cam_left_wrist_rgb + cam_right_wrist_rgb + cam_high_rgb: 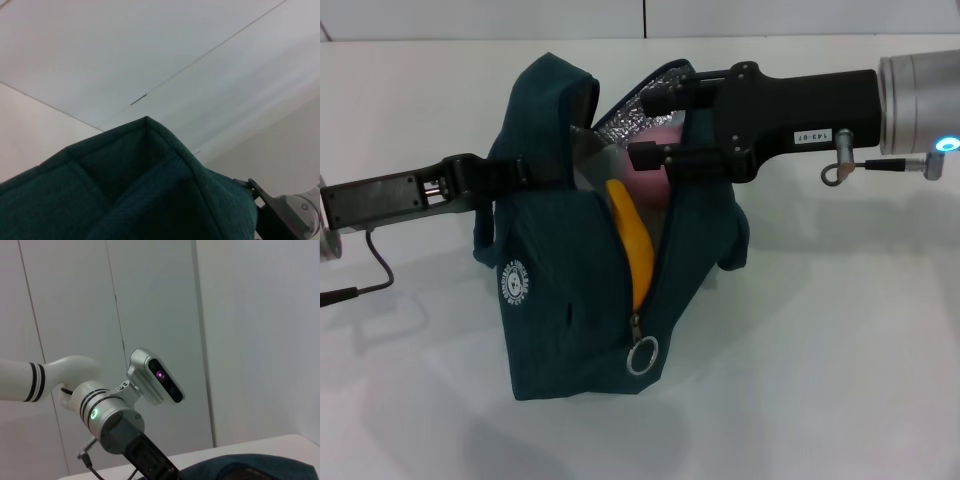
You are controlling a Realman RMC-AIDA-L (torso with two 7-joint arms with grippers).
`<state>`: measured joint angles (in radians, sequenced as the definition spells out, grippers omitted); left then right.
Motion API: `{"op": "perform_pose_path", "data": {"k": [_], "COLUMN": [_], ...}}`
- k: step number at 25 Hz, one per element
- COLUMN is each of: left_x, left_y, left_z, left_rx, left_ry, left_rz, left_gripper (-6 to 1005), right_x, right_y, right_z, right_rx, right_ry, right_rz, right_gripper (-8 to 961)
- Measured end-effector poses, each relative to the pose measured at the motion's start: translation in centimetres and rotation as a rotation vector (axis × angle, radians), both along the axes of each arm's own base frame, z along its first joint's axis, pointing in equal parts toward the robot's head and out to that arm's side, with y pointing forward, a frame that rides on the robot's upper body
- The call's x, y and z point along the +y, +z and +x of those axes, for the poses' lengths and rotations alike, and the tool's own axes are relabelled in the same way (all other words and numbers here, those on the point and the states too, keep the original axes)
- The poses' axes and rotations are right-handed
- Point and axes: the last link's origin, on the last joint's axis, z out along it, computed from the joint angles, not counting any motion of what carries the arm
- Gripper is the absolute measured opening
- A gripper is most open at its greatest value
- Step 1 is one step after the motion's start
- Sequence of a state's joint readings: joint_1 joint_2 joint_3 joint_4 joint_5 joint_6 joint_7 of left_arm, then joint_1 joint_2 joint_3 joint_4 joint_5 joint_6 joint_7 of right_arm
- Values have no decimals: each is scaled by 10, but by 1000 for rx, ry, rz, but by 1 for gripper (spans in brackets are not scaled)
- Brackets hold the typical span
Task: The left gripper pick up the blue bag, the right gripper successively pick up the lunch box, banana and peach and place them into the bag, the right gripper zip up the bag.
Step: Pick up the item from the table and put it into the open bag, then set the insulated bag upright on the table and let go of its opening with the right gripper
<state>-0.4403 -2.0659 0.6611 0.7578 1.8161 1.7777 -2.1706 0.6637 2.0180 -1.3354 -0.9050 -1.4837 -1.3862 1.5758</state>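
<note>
The blue bag [565, 320] stands on the white table, its mouth open and its silver lining showing. My left gripper [512, 173] is shut on the left edge of the bag's mouth and holds that side up. Inside the opening lie the yellow banana [636, 248] and, above it, the pink peach [655, 180]. My right gripper [653, 125] hovers over the mouth, its fingers spread apart just above the peach. The lunch box is hidden. The zipper's ring pull [642, 355] hangs at the bag's near end. In the left wrist view the bag's fabric [125, 190] fills the lower part.
The white table [840, 380] stretches around the bag, with a pale wall behind it. A cable trails from my left arm at the table's left edge. In the right wrist view, my left arm [112, 417] shows above the bag's edge [250, 467].
</note>
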Motion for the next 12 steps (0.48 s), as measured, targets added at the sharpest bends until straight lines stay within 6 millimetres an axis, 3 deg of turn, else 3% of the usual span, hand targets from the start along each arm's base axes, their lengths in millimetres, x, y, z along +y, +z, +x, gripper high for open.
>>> {"op": "perform_pose_path", "data": {"k": [4,12], "left_x": [0,-1], "left_y": [0,0], "left_z": [-1,-2], "left_rx": [2,3], "left_ry": [2,8], "left_rz": [2,4], "left_gripper": [53,53], "right_x": [1,19], "right_y": [2,29], "right_z": [0,11], "right_rx": [6,59], "right_ry": [-10,-131], "right_rz": [2,65], "right_gripper": [626,626]}}
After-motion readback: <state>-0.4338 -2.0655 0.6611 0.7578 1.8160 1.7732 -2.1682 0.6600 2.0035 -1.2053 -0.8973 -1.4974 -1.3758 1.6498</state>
